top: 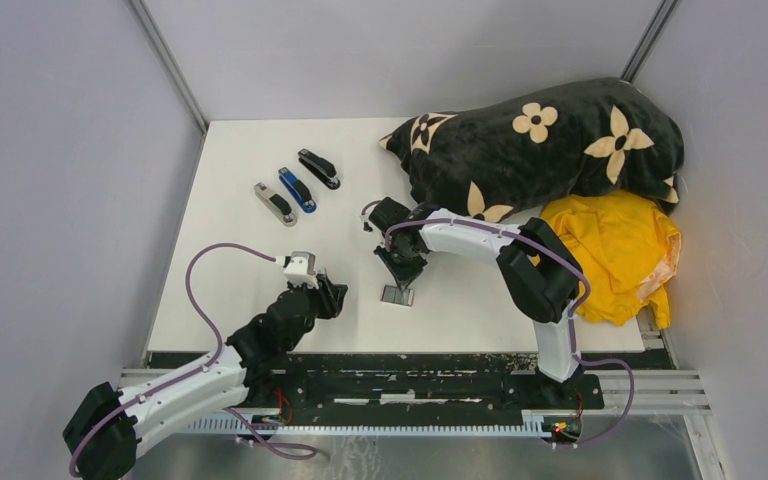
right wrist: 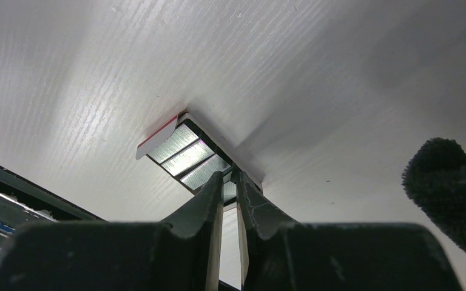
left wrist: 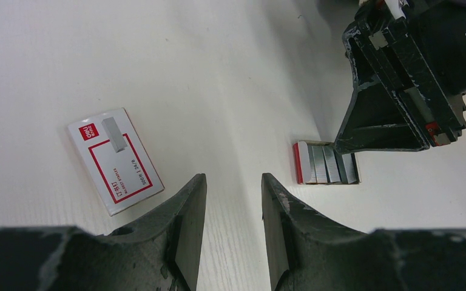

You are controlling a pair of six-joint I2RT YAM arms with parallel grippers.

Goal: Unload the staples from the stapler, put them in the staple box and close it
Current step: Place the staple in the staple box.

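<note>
When working at the staples, treat them as loose: short grey strips lying side by side in a shallow red-edged tray, centre of the right wrist view and lower centre of the top view.

Right gripper nose-down on the strip nearest it, jaws pressed almost together; pinch on a strip not determinable from these views. Judged step: seating or releasing a strip beside the others.

Keep the tips steep and low over the tray. Part the jaws only slightly, then lift straight up to avoid dragging neighbouring strips or tipping the tray.

Left gripper at the bottom of its own view, jaws spread, nothing between them. Hold it off the tray, with the white-and-red box at centre left of that view.

Three staplers at upper left of the top view, on the table, well apart from the tray. Approach one only after confirming empty tips.
</note>
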